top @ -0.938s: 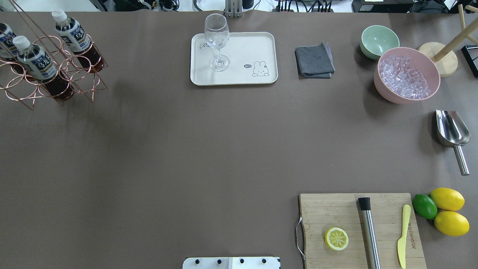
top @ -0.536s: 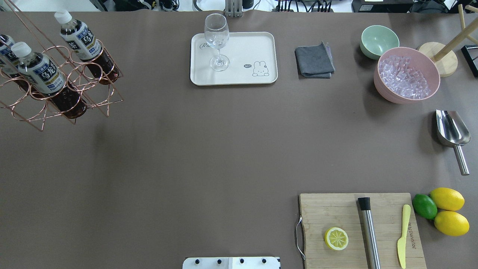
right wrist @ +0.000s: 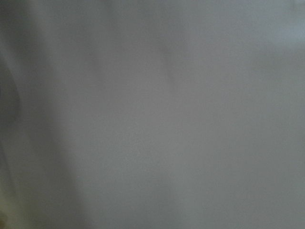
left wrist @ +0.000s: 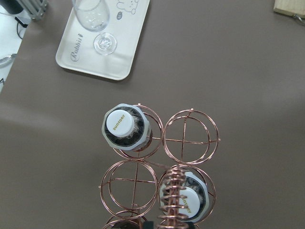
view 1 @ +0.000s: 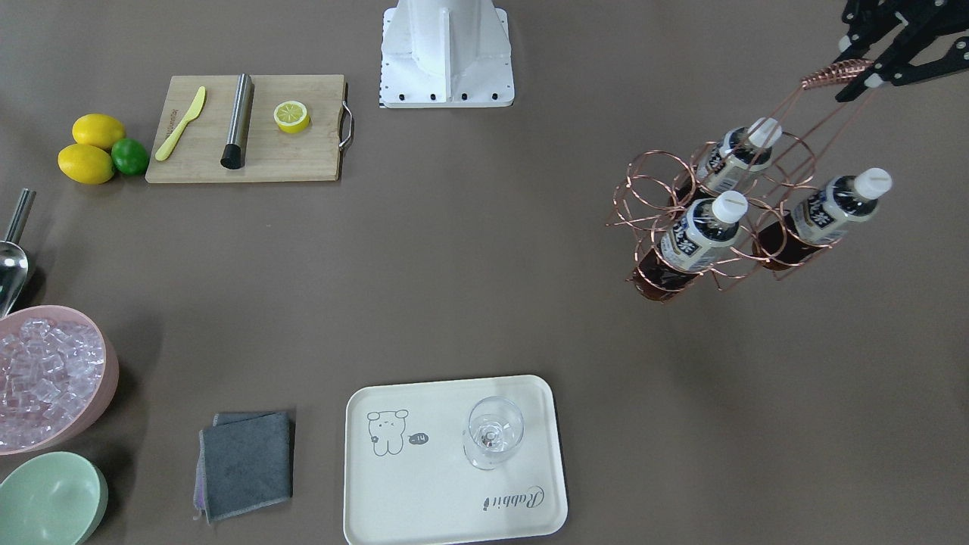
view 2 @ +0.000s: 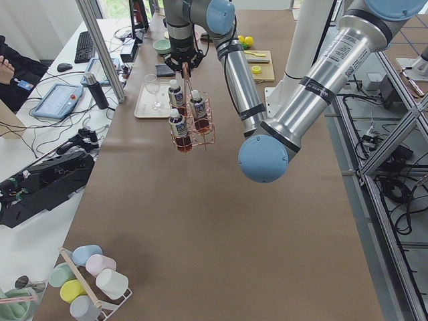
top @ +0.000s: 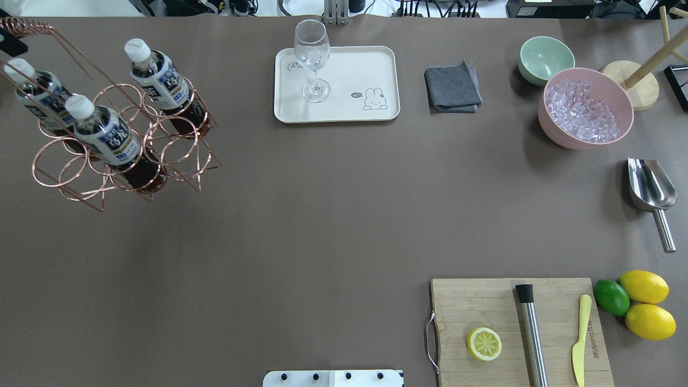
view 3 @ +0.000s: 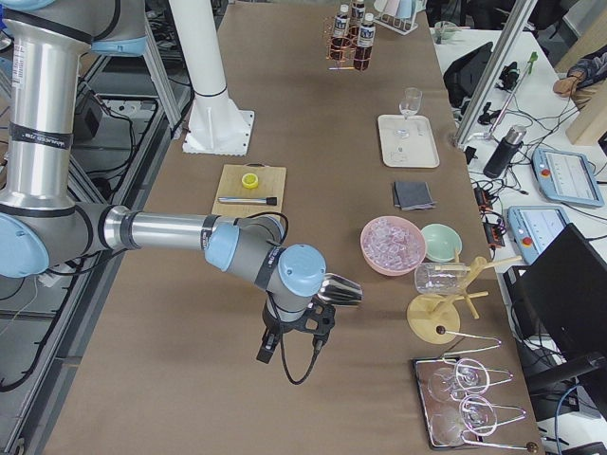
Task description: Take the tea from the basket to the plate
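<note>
My left gripper (view 1: pixel 863 82) is shut on the twisted wire handle of the copper basket (top: pixel 123 156) and holds it off the table at the left, hanging tilted. Three tea bottles (top: pixel 161 86) (top: pixel 105 137) (top: pixel 35 97) stand in its ring cells; the other cells are empty. The left wrist view looks down on the basket (left wrist: pixel 190 138) and two white caps. The cream plate (top: pixel 349 70) lies at the far middle with a stemmed glass (top: pixel 312 59) on its left part. My right gripper (view 3: pixel 294 336) shows only in the exterior right view, low over the table; it is open and empty.
A grey cloth (top: pixel 452 87), a green bowl (top: pixel 545 58), a pink bowl of ice (top: pixel 586 107) and a metal scoop (top: pixel 650 188) are at the right. A cutting board (top: pixel 484 301) with a lemon half, muddler and knife sits near right, citrus fruits (top: pixel 642 303) beside it.
The basket with its three bottles has moved right and toward the robot in the overhead view, carried by my left gripper. Nothing else has moved.
</note>
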Controlling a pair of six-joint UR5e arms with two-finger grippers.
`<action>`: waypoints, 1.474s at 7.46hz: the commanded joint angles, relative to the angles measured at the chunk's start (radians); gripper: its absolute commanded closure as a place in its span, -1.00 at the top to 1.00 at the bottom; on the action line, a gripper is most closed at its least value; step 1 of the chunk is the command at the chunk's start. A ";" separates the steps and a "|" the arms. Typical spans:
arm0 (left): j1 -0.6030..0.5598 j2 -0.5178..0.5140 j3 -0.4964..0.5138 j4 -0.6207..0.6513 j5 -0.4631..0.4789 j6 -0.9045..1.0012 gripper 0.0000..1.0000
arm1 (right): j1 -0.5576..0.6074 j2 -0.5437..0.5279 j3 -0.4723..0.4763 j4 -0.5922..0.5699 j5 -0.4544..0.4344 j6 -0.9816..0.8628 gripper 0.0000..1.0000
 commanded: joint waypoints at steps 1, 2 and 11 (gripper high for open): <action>0.110 -0.065 -0.027 -0.007 -0.027 -0.191 -1.00 | 0.002 0.000 0.002 0.047 0.000 0.006 1.00; 0.167 -0.079 -0.018 -0.080 -0.027 -0.286 -1.00 | 0.003 0.000 0.004 0.047 0.009 0.007 1.00; 0.537 -0.225 0.176 -0.522 0.069 -0.820 -1.00 | -0.163 0.178 0.265 -0.215 0.216 0.320 1.00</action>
